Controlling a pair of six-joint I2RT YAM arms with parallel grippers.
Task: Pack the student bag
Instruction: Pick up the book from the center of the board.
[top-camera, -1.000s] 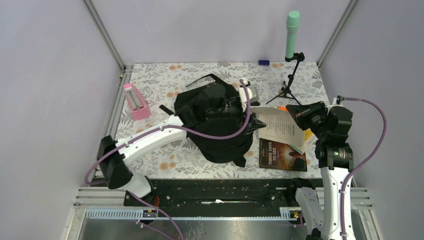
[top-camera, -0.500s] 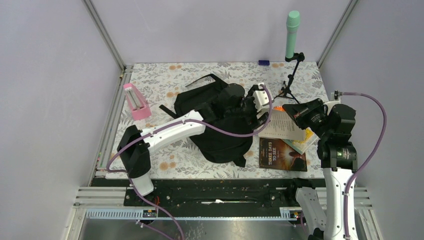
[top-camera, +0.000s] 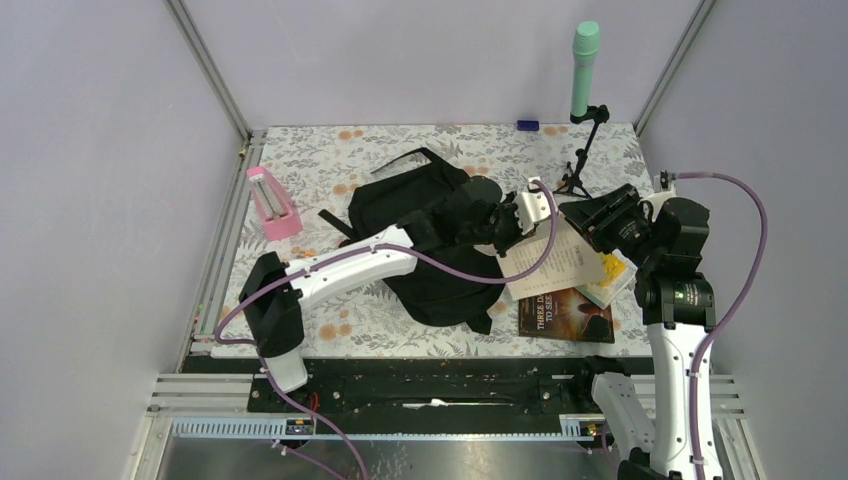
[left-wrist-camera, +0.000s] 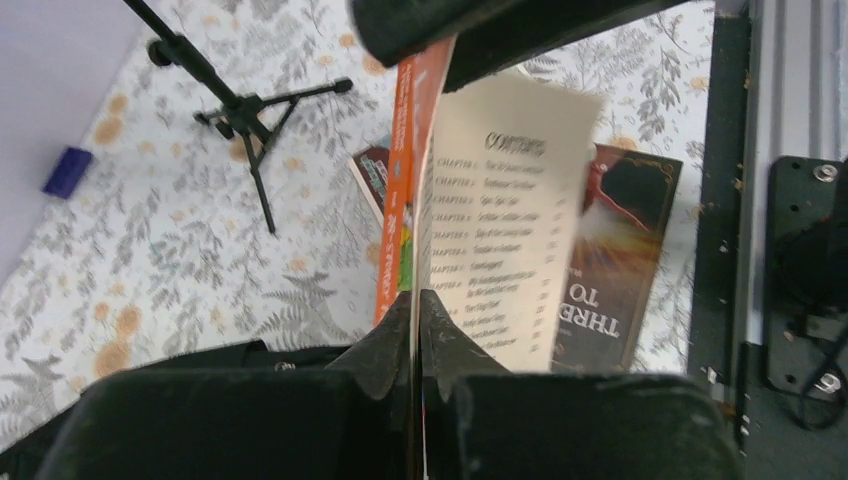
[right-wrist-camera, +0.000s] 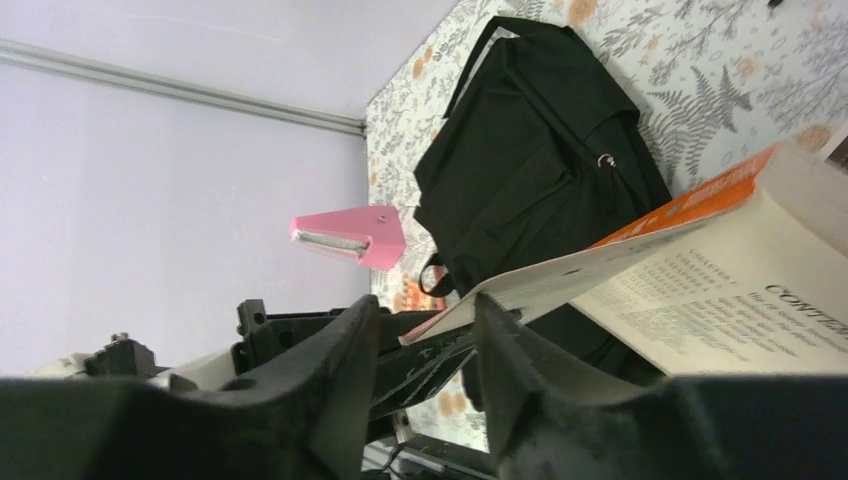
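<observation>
Open book (left-wrist-camera: 500, 230) — handover in progress. Left gripper (left-wrist-camera: 415, 305), wide a second ago, is now clamped on the book's near edge; right gripper (right-wrist-camera: 425, 310) is loosened, jaws parted. Student bag (top-camera: 385, 205) is laid just left of the book — loading is judged next.

The top external camera is looking down from above and behind the arm bases, taking in the whole floral tabletop (top-camera: 330, 160) from a distance. The left wrist camera is sitting just behind the left gripper (left-wrist-camera: 415, 300), facing right and downward, very near the open book (left-wrist-camera: 500, 220), with the tripod stand (left-wrist-camera: 245, 110) beyond. The right wrist camera is looking past the right gripper (right-wrist-camera: 425, 305) toward the left, over the student bag (right-wrist-camera: 540, 170) to the pink holder (right-wrist-camera: 350, 235). All three views are sharing the book; the bag is showing fully only in the top and right wrist views.
</observation>
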